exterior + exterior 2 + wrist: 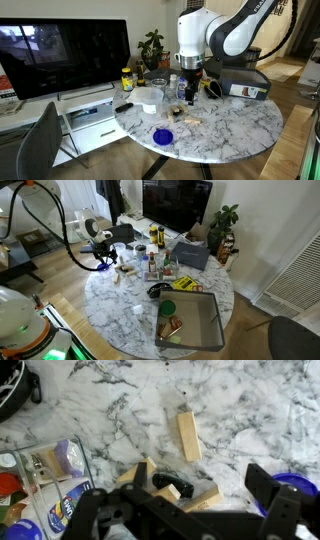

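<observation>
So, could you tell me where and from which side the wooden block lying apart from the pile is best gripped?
Take the wooden block across its two long sides, near the middle, coming straight down. It lies flat on the marble table, long and narrow, with bare tabletop along both sides and apart from the pile of blocks, so the open gripper should probably span it.

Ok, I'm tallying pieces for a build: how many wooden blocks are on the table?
4. One block lies alone; three more cluster under the open gripper, which may hide others.
</observation>
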Controlling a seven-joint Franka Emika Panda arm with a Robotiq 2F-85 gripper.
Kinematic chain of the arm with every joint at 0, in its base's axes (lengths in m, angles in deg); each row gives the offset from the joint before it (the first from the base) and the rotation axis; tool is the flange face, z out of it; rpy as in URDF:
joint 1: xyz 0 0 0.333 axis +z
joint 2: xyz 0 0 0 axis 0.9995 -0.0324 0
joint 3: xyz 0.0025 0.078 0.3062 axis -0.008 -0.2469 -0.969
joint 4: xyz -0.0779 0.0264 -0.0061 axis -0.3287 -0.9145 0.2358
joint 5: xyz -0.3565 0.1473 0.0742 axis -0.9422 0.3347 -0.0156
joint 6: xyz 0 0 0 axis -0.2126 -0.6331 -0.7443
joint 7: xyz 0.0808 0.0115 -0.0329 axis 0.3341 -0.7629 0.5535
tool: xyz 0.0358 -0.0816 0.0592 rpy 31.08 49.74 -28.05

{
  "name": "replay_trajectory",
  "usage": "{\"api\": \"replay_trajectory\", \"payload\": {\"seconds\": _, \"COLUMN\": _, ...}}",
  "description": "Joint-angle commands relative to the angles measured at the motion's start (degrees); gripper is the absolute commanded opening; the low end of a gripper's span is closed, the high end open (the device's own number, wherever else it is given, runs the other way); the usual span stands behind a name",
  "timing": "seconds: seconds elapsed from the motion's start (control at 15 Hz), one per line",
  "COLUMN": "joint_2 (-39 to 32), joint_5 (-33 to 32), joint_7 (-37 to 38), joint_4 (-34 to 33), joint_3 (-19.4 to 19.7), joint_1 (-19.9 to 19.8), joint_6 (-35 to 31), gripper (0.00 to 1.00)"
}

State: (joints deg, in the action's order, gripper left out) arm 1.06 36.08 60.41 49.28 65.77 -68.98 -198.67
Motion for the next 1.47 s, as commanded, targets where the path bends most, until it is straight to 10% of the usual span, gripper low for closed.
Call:
{"api": "replay_trajectory", "payload": {"seconds": 0.0, "joint_2": 0.04, "joint_5": 0.02, "joint_7": -0.05, "joint_4": -0.39, "joint_3": -0.35, "joint_1": -0.25, "joint_6": 0.13, "gripper": 1.00}}
{"api": "replay_trajectory", "payload": {"seconds": 1.4, "joint_2": -16.58, "joint_5": -1.52, "joint_7": -13.60, "joint_4": -5.86, "joint_3": 3.56, "joint_1": 0.08, "joint_6": -8.78, "gripper": 1.00}}
